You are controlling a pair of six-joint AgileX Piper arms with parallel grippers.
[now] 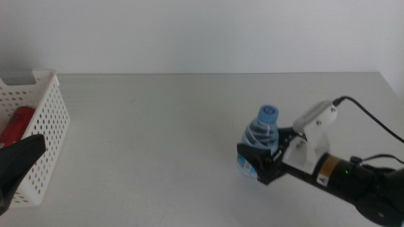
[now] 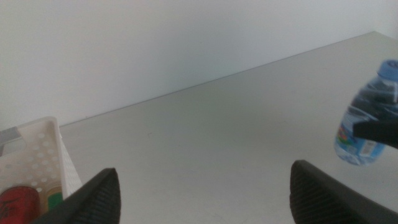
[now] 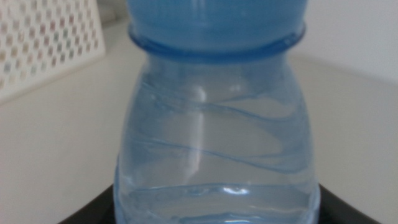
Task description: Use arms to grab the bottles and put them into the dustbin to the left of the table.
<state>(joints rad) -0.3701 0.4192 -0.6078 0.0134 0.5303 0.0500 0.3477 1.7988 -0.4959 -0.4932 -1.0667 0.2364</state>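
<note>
Lower right of frame: right pincer point(image 1: 262, 165) grasping water bottle point(image 1: 259, 142) just above worktop point(image 1: 158, 126). Left pincer point(image 2: 202, 193) released, waiting. Next likely: carry toward dustbin point(image 1: 44, 126) at left, set down mid-table.

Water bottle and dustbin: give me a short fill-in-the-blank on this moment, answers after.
1. The water bottle has a ____ cap.
2. It is between the jaws of the ____ pincer.
3. The red can lies inside the ____, by the table's left edge.
4. The left pincer, waiting near the dustbin, holds ____.

Missing words: blue; right; dustbin; nothing
</note>
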